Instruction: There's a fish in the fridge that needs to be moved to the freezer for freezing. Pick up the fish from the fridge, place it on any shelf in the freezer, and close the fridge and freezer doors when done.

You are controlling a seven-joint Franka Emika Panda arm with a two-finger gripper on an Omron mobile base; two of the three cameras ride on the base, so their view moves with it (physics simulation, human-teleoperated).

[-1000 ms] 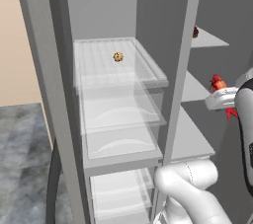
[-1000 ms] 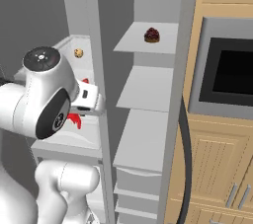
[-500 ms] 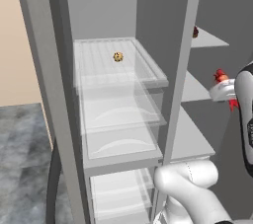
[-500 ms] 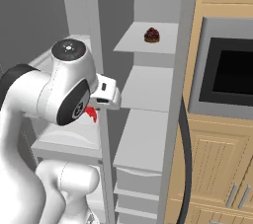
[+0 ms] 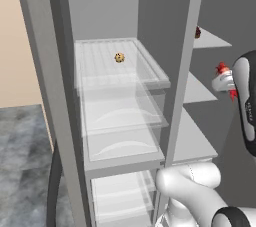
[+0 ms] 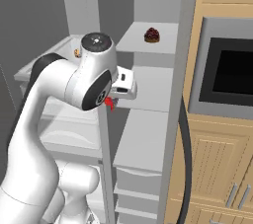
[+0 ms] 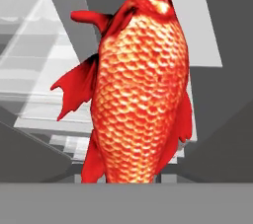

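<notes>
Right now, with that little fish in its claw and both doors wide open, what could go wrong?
The fish hangs in the gripper in mid-air beside the freezer shelves; if the grip slips, it would likely drop. The upright divider between fridge and freezer stands close, so the arm might clip it. A dark red lump already sits on the top shelf, so placing there may knock it.
</notes>
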